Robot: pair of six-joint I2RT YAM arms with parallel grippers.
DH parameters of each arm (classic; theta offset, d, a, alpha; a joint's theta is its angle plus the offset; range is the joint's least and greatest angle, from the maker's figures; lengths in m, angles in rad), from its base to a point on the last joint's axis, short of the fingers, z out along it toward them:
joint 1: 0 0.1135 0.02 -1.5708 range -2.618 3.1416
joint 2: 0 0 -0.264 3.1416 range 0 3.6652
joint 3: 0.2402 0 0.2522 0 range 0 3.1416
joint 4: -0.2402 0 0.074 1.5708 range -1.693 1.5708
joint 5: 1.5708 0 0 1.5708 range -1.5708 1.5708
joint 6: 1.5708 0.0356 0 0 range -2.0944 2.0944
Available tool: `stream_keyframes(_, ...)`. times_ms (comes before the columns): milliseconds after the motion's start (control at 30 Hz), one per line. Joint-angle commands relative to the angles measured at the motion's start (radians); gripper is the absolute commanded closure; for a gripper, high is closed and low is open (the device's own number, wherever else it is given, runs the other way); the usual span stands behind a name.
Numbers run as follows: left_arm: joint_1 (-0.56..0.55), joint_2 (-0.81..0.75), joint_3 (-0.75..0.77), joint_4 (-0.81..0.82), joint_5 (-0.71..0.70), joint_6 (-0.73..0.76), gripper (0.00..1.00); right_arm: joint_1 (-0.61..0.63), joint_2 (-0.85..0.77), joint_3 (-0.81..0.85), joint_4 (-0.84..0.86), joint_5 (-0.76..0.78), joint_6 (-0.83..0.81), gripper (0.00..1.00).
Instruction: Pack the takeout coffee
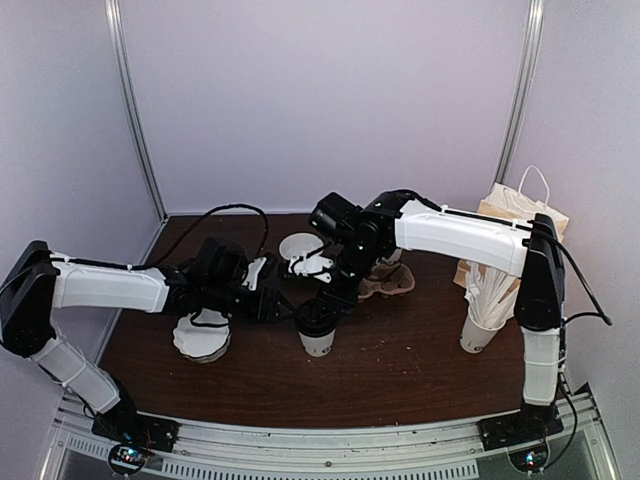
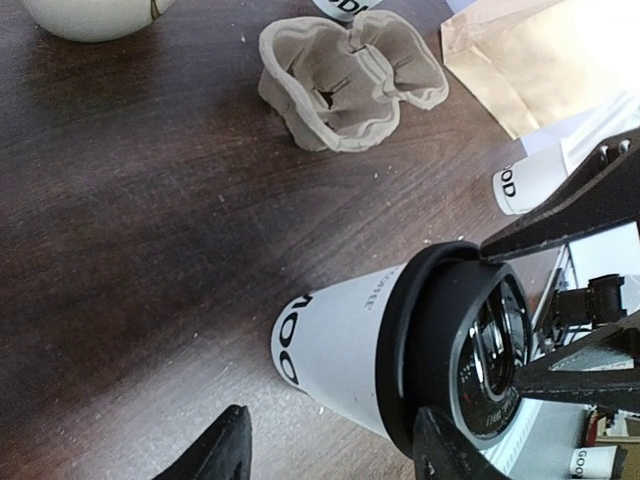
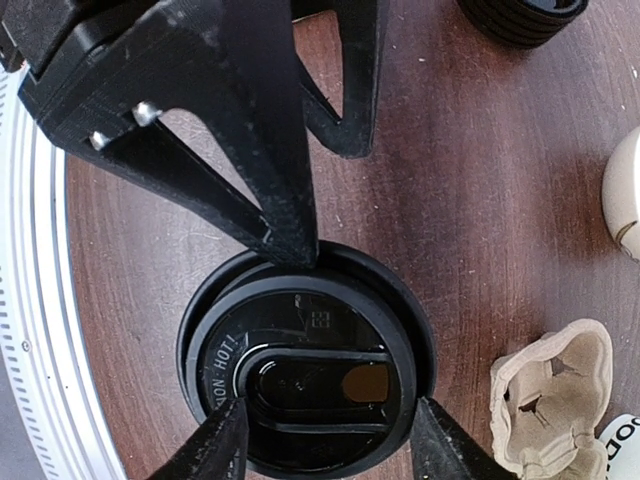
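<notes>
The dark wooden surface (image 1: 400,370) carries everything. A brown paper bag (image 1: 515,215) stands well off to the outer side of the right hand (image 3: 328,410), near the far right corner. Just in front of the bag is a white cup full of white paper-wrapped sticks (image 1: 482,325), also well apart from both hands.

The takeout coffee (image 1: 317,342) stands upright near the middle of the surface, directly under the right hand and just beside the left hand (image 2: 332,415). It is a white tapered cup with dark print near its base and a black lid (image 3: 310,385) seated on top.

The right hand comes down from above. Its two fingers (image 3: 222,440) are part open and rest against the lid's top and rim.

The left hand reaches in from the side at cup height, its fingers spread. One finger (image 3: 285,200) touches the lid's rim, while the other stands clear of the cup.

A grey pulp cup carrier (image 2: 345,85) lies empty beyond the right hand, near the coffee but not touching it. An open white cup (image 1: 300,247) stands beyond both hands. A stack of black lids (image 3: 520,18) shows past the left hand's fingers in the right wrist view.
</notes>
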Motion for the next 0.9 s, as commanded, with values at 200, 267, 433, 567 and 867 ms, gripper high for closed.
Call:
stream_keyframes(200, -0.001, -0.089, 0.154, -0.241, -0.086, 0.107, 0.40, 0.020, -0.049, 0.069, -0.093, 0.004, -0.006, 0.38)
stream_keyframes(267, -0.002, -0.084, 0.179, -0.248, -0.089, 0.111, 0.38, 0.018, -0.053, 0.073, -0.089, 0.017, -0.009, 0.36)
stream_keyframes(433, -0.006, -0.086, 0.192, -0.266, -0.094, 0.150, 0.34, -0.002, -0.065, 0.086, -0.088, 0.010, -0.001, 0.33)
stream_keyframes(567, -0.022, -0.102, 0.201, -0.316, -0.145, 0.233, 0.28, -0.026, -0.087, 0.105, -0.114, -0.009, 0.002, 0.33)
stream_keyframes(867, -0.114, -0.048, 0.400, -0.549, -0.256, 0.532, 0.15, -0.200, -0.397, -0.127, -0.018, -0.039, -0.044, 0.33)
